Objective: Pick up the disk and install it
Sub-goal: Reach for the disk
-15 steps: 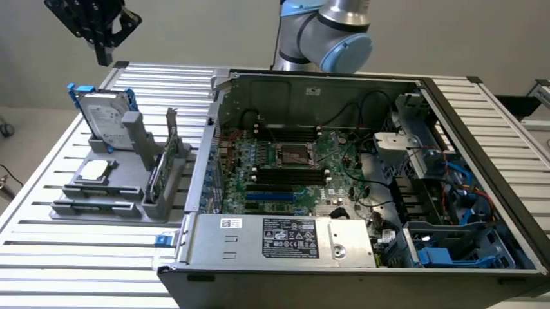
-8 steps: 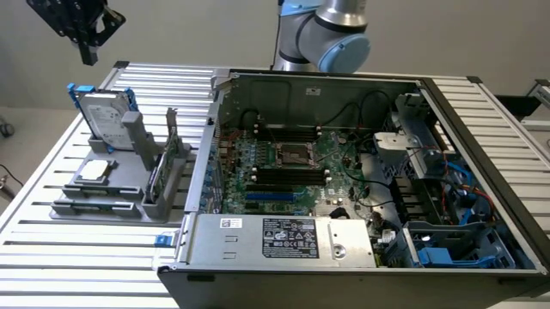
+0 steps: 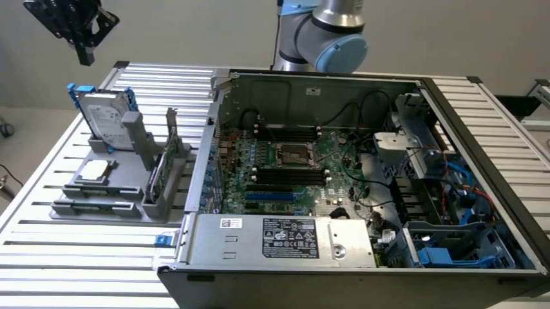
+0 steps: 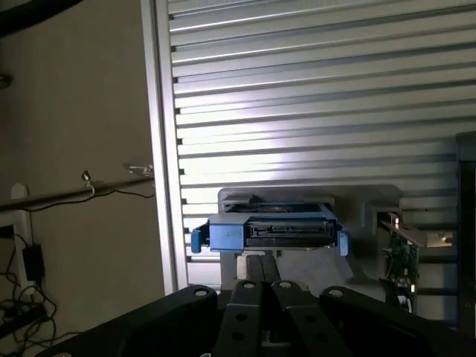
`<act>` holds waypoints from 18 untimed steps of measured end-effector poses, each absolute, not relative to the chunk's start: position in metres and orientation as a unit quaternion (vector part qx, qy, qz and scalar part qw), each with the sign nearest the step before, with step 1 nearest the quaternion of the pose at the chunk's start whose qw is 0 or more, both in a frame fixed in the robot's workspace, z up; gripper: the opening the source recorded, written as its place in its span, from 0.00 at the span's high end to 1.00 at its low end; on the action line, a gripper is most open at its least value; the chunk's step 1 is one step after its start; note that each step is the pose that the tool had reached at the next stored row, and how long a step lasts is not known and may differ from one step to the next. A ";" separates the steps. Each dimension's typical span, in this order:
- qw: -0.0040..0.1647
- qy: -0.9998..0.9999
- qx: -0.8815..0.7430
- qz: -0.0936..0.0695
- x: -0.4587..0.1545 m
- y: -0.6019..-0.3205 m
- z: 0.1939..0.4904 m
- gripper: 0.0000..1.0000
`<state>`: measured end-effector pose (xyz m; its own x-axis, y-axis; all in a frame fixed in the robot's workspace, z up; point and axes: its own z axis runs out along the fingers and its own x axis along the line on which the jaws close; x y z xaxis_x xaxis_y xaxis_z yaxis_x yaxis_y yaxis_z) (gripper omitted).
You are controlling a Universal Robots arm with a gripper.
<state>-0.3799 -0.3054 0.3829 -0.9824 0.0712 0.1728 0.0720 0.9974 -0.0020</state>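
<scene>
The disk, a silver-grey drive with a white label and a blue carrier frame, stands upright on edge in the grey holder at the exterior view's left. My gripper hangs well above it, apart from it. In the wrist view the disk appears edge-on, its blue frame and connector facing the camera, beyond my gripper. The black fingers are pressed together, shut, with nothing between them.
The open computer case fills the middle and right of the slatted metal table. The holder also carries a small square silver chip and a long green circuit card. The table's edge lies beside the disk.
</scene>
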 end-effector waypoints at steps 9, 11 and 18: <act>0.081 -0.996 -0.024 -0.001 -0.394 -0.301 0.380 0.89; 0.075 -0.997 -0.022 -0.001 -0.396 -0.301 0.379 0.89; 0.049 -0.999 -0.014 -0.001 -0.404 -0.300 0.377 0.89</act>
<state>-0.4040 -0.2999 0.3766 -0.9949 0.0287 0.0970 0.0289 0.9996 0.0015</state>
